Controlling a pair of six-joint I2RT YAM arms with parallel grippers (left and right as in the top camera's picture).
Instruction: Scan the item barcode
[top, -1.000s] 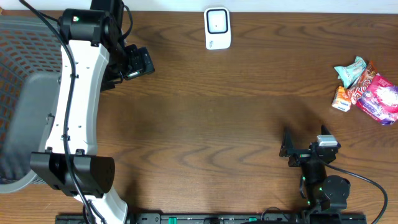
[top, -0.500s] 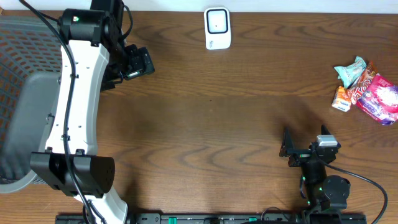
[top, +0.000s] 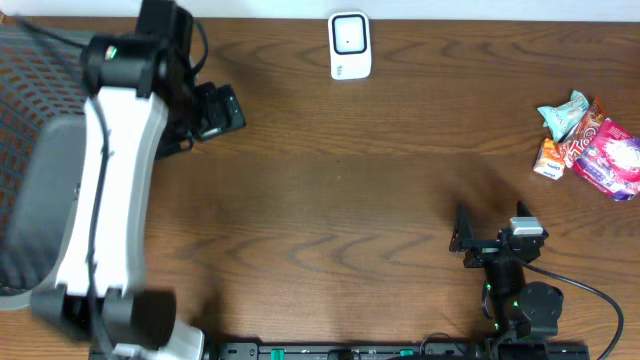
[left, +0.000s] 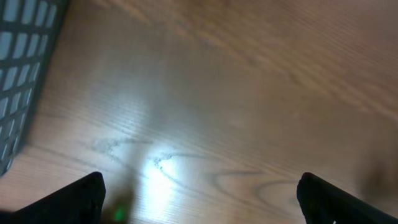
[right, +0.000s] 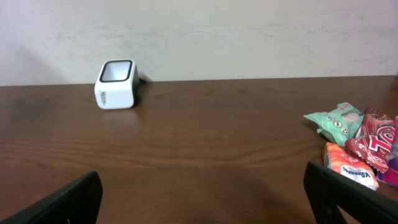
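Note:
A white barcode scanner (top: 349, 45) stands at the table's back edge, also in the right wrist view as the scanner (right: 115, 84) at far left. The items are a small pile of snack packets (top: 590, 145) at the right edge: teal, orange and pink-red ones, seen as packets (right: 354, 146) at the right of the right wrist view. My left gripper (top: 212, 110) hangs open over bare wood at the back left, far from both; its dark fingertips (left: 78, 199) frame empty table. My right gripper (top: 492, 238) rests open near the front right, short of the packets, nothing between its fingers (right: 351, 196).
A grey mesh basket (top: 30, 150) fills the left edge of the table; its corner (left: 25, 56) shows at the top left of the left wrist view. A pale wall runs behind the table's back edge.
The left arm has swung a little to the left and is blurred with motion. The right arm, scanner and packets have not moved.

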